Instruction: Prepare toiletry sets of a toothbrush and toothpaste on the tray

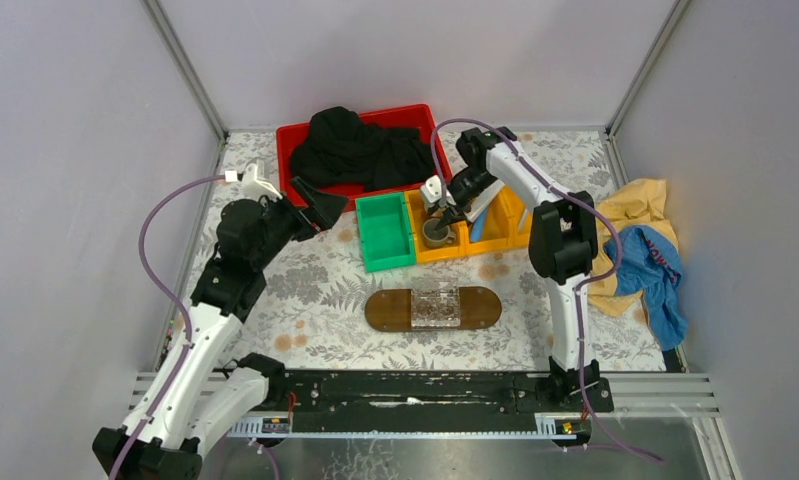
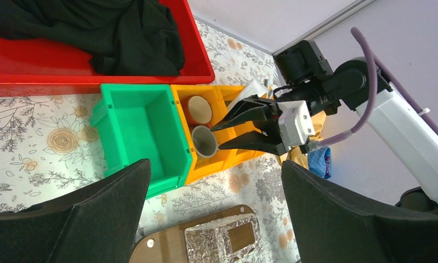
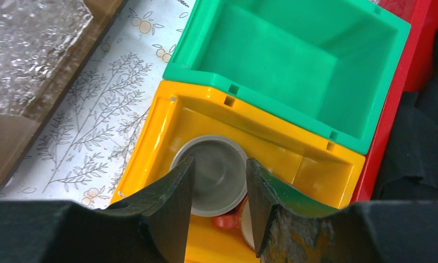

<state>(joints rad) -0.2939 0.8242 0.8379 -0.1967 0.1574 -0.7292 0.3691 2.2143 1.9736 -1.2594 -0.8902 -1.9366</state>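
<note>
The dark-brown oval tray (image 1: 387, 310) lies at the table's front centre, with a clear ribbed plastic box (image 1: 436, 305) on its middle; it also shows in the left wrist view (image 2: 159, 246). A blue toothpaste tube (image 1: 496, 227) and a whitish one (image 1: 483, 204) lean in the middle yellow bin (image 1: 515, 222), partly behind my right arm. No toothbrush shows. My right gripper (image 1: 439, 216) is closing, its jaws at a grey cup (image 3: 216, 172) in the left yellow bin (image 3: 151, 137). My left gripper (image 1: 320, 206) is open and empty, left of the green bin (image 1: 385, 232).
A red bin (image 1: 295, 140) with a black cloth (image 1: 360, 150) stands at the back. A second, beige cup (image 2: 199, 108) sits behind the grey one. Yellow (image 1: 643, 205) and blue (image 1: 655, 270) cloths lie at the right edge.
</note>
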